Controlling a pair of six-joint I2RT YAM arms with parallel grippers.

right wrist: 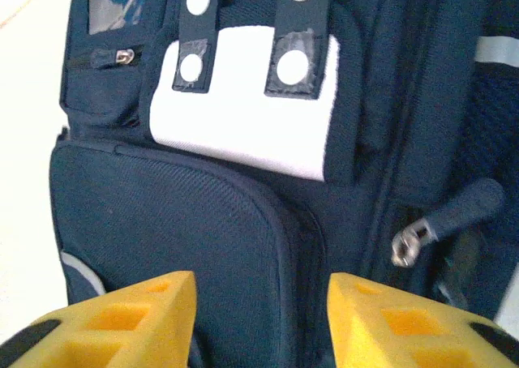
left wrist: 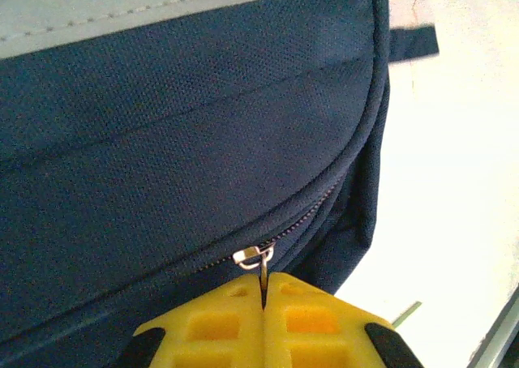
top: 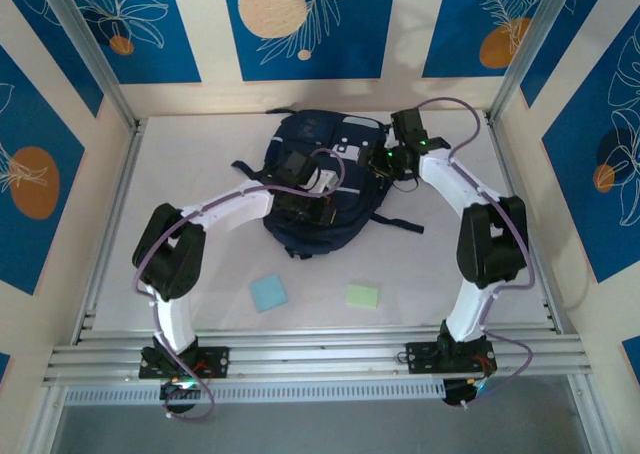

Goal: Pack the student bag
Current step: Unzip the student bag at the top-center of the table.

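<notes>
One large thing, the student bag [top: 318, 232], lies on the white table [top: 190, 164]. At the bag's curved seam we see the left gripper [left wrist: 263, 293] pinched shut on a metal zipper pull [left wrist: 258, 259] (the fingers' backs run off the frame). Over the bag's front the right gripper [right wrist: 262, 303] hangs with jaws apart and empty. On the bag's near side lie a blue square [top: 268, 293] and a green square [top: 362, 296]; we cannot tell what they are.
</notes>
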